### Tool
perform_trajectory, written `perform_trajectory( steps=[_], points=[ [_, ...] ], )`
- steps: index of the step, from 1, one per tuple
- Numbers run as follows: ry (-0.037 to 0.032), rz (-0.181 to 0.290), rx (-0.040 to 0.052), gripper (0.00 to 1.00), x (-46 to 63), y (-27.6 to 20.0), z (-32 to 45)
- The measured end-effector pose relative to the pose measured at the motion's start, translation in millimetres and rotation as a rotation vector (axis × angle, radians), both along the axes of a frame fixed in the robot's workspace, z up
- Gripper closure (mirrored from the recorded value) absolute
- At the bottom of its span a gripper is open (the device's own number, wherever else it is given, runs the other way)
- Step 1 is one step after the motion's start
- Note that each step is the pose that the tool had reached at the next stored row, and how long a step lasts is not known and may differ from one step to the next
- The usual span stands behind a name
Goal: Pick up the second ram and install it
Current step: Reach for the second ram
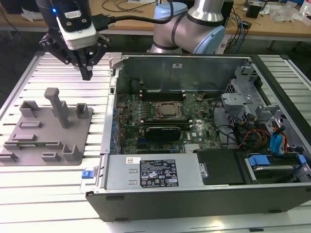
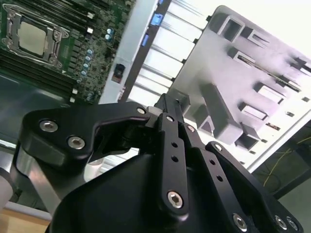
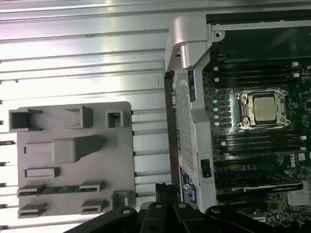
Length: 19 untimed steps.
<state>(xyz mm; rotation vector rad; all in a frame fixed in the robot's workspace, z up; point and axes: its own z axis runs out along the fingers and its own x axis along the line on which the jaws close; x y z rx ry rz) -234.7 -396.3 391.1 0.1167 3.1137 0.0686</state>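
Observation:
The second ram (image 3: 60,189) is a thin green stick lying in a long holder on the grey fixture plate (image 3: 73,116), near one edge. It also shows edge-on in the second wrist view (image 2: 273,74) and in the exterior view (image 1: 36,143). My gripper (image 1: 86,73) hangs shut and empty above the slatted table, behind the fixture plate and beside the computer case's left wall. Its black fingers (image 2: 170,116) meet at a point, and the gripper (image 3: 166,190) is well clear of the ram. Memory slots (image 1: 163,92) lie beside the processor socket (image 1: 170,110).
The open computer case (image 1: 146,170) stands on the exterior view's right, with a black expansion card (image 1: 167,130), cables and drive bays (image 1: 272,145) inside. A tall grey post (image 1: 59,107) and several blocks rise from the fixture plate. Ribbed aluminium table (image 1: 53,68) surrounds both.

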Motion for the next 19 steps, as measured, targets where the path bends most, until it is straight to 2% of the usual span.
perform_trajectory(
  steps=[1,4,9,11,13,16,19],
  points=[
    [-0.0001,0.000,0.0000,0.92,-3.5,0.0,-0.3],
    [0.0000,0.000,-0.0026,0.92,-24.1,0.0,-4.6],
    [0.0000,0.000,-0.0055,0.92,-49.2,0.0,-11.1],
    [-0.0001,0.000,-0.0074,0.92,-68.4,0.1,-15.8],
    [0.0000,0.000,-0.0079,0.92,-74.5,0.0,-17.3],
    [0.0003,0.000,-0.0086,0.92,-89.7,-0.2,-21.2],
    [0.0011,0.000,-0.0087,0.92,-104.8,-3.6,-27.3]
  ],
)
